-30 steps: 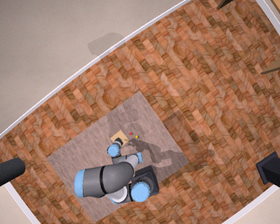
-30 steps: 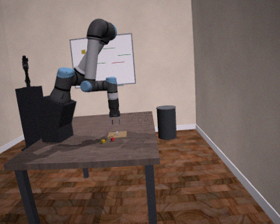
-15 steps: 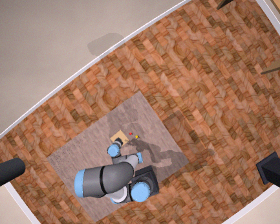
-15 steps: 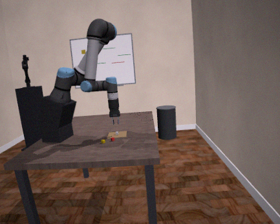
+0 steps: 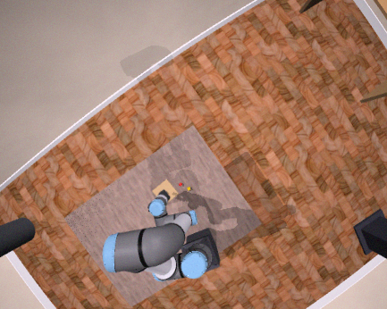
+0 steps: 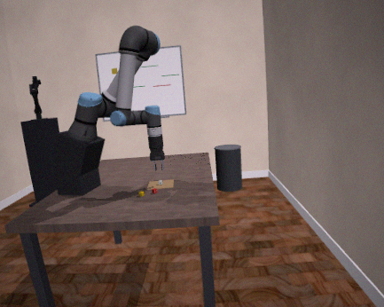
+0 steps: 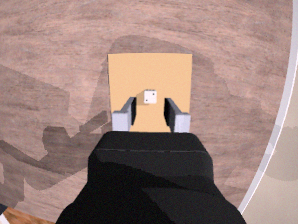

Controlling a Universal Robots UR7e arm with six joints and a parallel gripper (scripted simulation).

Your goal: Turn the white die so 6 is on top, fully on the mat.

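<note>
The white die [image 6: 160, 182] [image 7: 150, 97] lies flat on the tan mat [image 6: 169, 184] [image 7: 150, 65]. Its top face shows two dots at opposite corners in the wrist view. My gripper [image 6: 159, 167] [image 7: 150, 106] is open and empty, pointing straight down. It hangs above the mat and the die, with clear height between the fingertips and the die. In the wrist view the die lies between the lines of the two fingers, a little ahead of them. The mat [image 5: 166, 184] also shows in the top view, where the arm hides the die.
A red die [image 5: 180, 184] [image 6: 154, 191] and a yellow die [image 5: 189, 188] [image 6: 141, 193] lie on the table [image 5: 135, 183] [image 6: 187, 208] beside the mat. The red one is nearer to the mat. The arm's shadow falls across the table.
</note>
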